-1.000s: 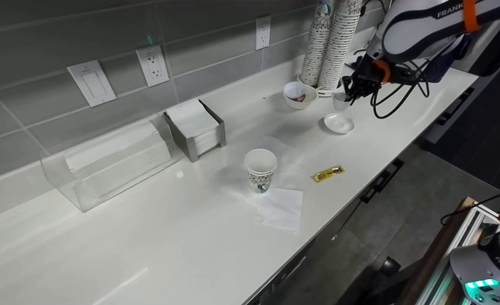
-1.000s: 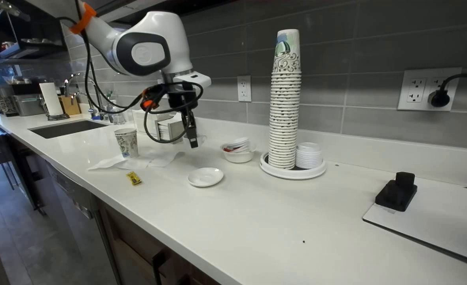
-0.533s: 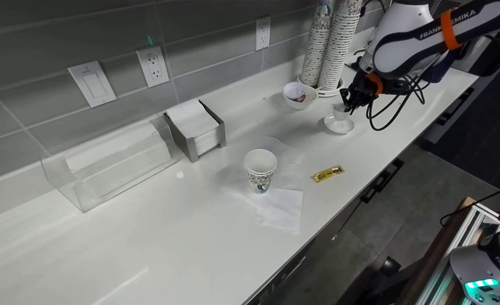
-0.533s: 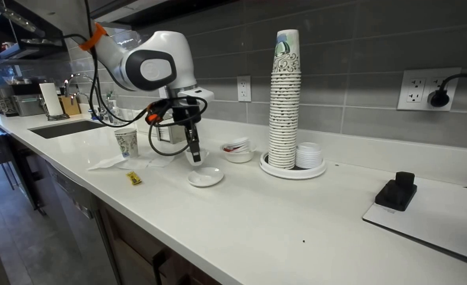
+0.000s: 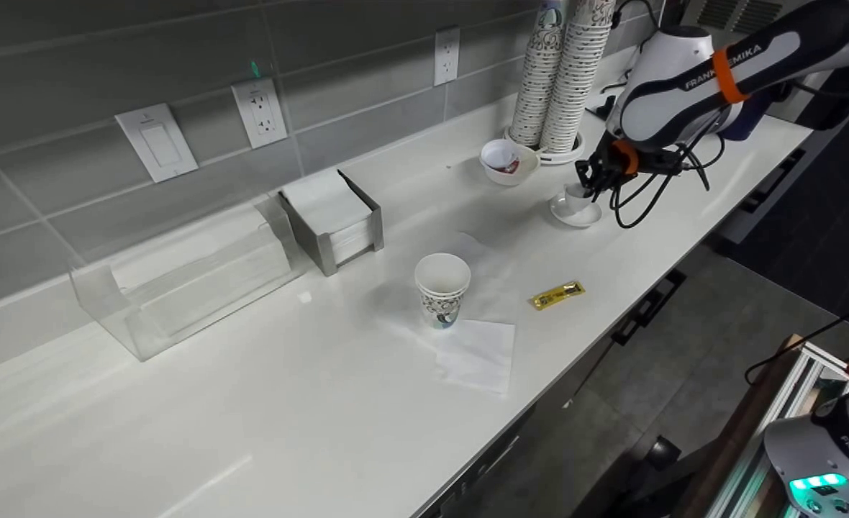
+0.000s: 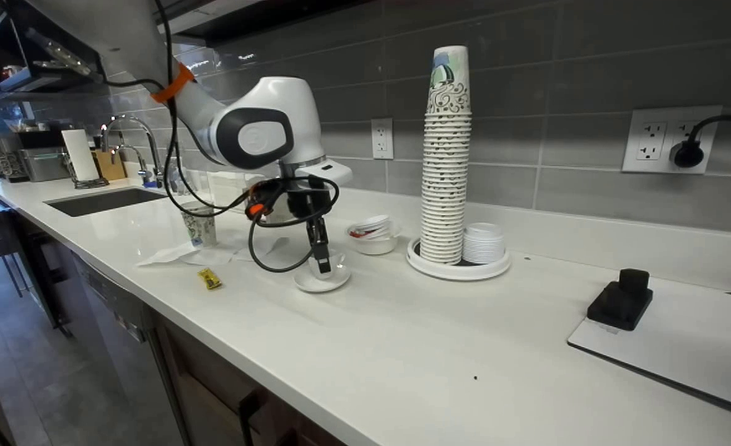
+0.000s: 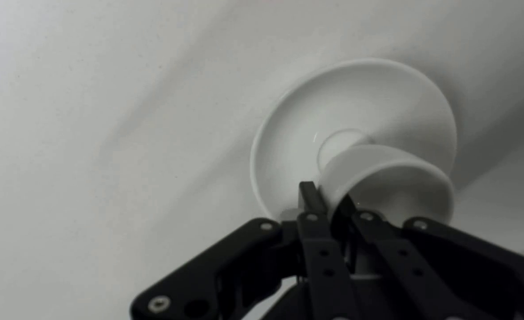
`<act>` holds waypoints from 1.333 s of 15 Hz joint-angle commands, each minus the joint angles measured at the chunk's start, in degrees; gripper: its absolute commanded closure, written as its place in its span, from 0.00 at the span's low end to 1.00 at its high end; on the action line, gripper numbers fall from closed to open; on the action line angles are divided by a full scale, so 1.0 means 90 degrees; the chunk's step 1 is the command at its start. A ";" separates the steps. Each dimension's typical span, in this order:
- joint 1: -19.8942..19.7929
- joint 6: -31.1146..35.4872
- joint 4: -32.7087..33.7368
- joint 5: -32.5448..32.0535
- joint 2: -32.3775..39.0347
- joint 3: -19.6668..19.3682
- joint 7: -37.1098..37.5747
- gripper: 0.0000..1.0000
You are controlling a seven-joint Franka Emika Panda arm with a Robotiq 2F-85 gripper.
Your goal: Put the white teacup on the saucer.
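The white teacup [image 7: 353,166] is small and plain. My gripper [image 7: 330,201] is shut on its side wall, with one finger outside and one inside the cup. The white saucer [image 7: 288,133] lies flat on the counter under the cup. In the wrist view the cup covers the saucer's lower right part, and part of the ring at its centre shows. In both exterior views the cup [image 5: 577,197] [image 6: 337,262] is over the saucer [image 5: 574,219] [image 6: 308,284]. I cannot tell whether the cup's base touches it. The gripper [image 6: 322,266] partly hides the cup.
A bowl [image 6: 375,245] with small dishes and a red-marked item stands by the wall. Tall stacks of paper cups [image 6: 446,186] stand on a round tray [image 6: 458,271]. A paper cup [image 5: 442,288], napkin [image 5: 476,354] and yellow packet [image 5: 557,295] lie along the counter.
My gripper has moved down with the teacup held in it. The cup has gone from above and beyond the saucer to low over it. The saucer has not moved.
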 commanded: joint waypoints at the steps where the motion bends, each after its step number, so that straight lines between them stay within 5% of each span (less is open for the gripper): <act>1: -0.0126 -0.0089 0.0159 0.0442 0.0024 0.0023 -0.0250 0.98; 20: -0.0253 -0.0237 0.0027 0.0550 -0.0088 -0.0023 -0.0940 0.98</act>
